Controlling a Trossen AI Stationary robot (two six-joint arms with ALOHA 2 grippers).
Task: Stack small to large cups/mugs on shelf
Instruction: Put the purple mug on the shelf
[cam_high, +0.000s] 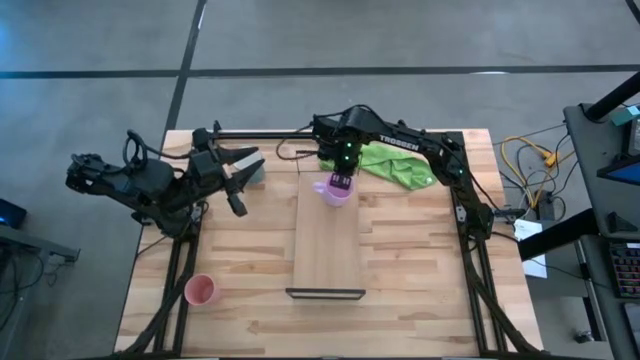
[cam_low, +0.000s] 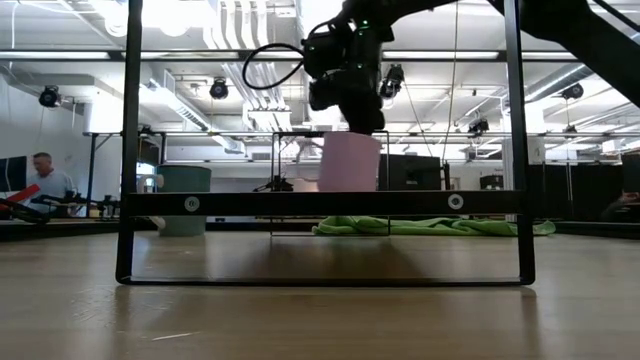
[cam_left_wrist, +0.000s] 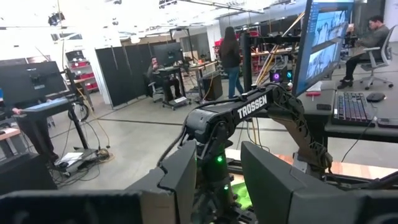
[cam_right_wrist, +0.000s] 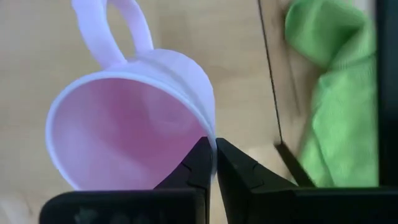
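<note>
My right gripper (cam_high: 338, 183) is shut on the lilac-purple mug (cam_high: 334, 192) over the far end of the light-wood shelf (cam_high: 328, 240). The mug also shows in the low view (cam_low: 350, 160); the shelf's black frame (cam_low: 325, 204) hides its base. The salmon-pink cup (cam_high: 201, 290) stands on the table near the front left. The white-grey mug (cam_high: 254, 172) stands on the table at the far left, by my left gripper (cam_high: 243, 182), which is open and empty. My right gripper pinches the lilac mug's rim (cam_right_wrist: 210, 132) on the side away from the handle (cam_right_wrist: 118, 31). One finger is inside the mug and one is outside. The fingers come from above, pointing down. The mug sits tilted below them; whether its base rests on the shelf, I cannot tell.
A green cloth (cam_high: 395, 165) lies bunched on the table right of the shelf's far end, close to the right arm. Black frame bars run along the table's far edge and sides. People and desks show in the room beyond the table.
</note>
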